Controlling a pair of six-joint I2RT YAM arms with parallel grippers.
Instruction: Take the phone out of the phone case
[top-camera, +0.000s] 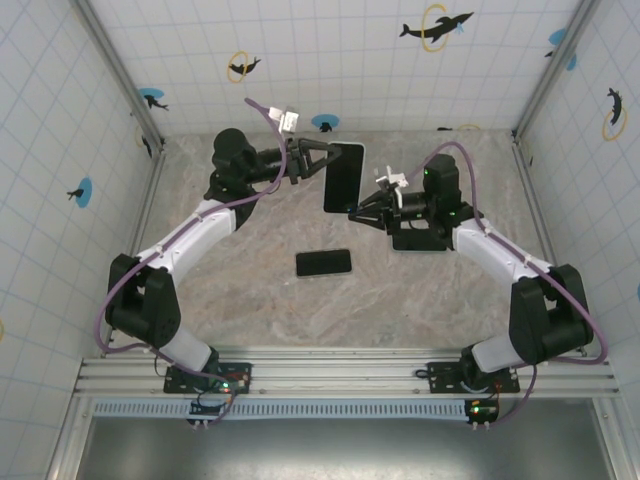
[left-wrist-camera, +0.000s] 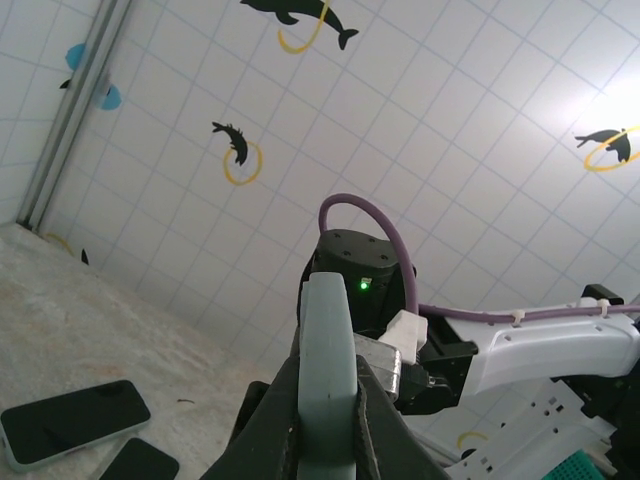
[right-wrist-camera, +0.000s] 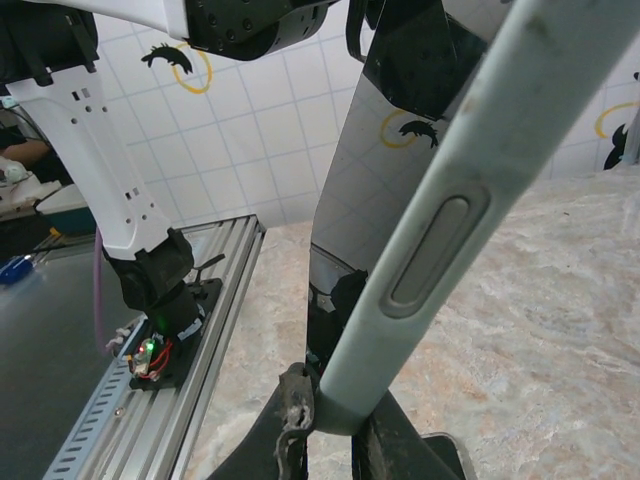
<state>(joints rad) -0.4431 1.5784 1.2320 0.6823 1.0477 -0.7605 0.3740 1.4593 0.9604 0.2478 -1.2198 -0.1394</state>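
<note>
Closest to the right wrist camera, the pale grey-green phone case (right-wrist-camera: 520, 110) runs diagonally across the picture, and its lower corner is clamped between the right gripper (right-wrist-camera: 335, 435), whose jaws are closed on it. That view alone shows the long side button (right-wrist-camera: 428, 252) on the case edge and the glossy phone (right-wrist-camera: 370, 140) seated inside, its screen reflecting the tiled wall and a dolphin sticker.

From above, the marble-patterned table (top-camera: 250, 300) lies between tiled walls, with an aluminium rail (top-camera: 340, 365) along its near edge carrying both arm bases. The overhead camera gives the whole arrangement. The phone case (top-camera: 343, 178) is lifted clear of the table near the back wall, standing roughly on end. The left gripper (top-camera: 328, 160) holds its upper left edge and the right gripper (top-camera: 355, 212) holds its bottom corner. A bare black phone (top-camera: 323, 262) lies flat on the table nearer the bases, well apart from the held one.

At the left wrist, the case (left-wrist-camera: 328, 330) appears edge-on as a narrow pale strip, pinched between the dark jaws of the left gripper (left-wrist-camera: 328, 405). This view adds a pale-rimmed phone (left-wrist-camera: 75, 422) lying flat on the table, with a dark slab (left-wrist-camera: 140, 462) just beside it. I cannot tell whether that slab is the black phone seen from above.
</note>
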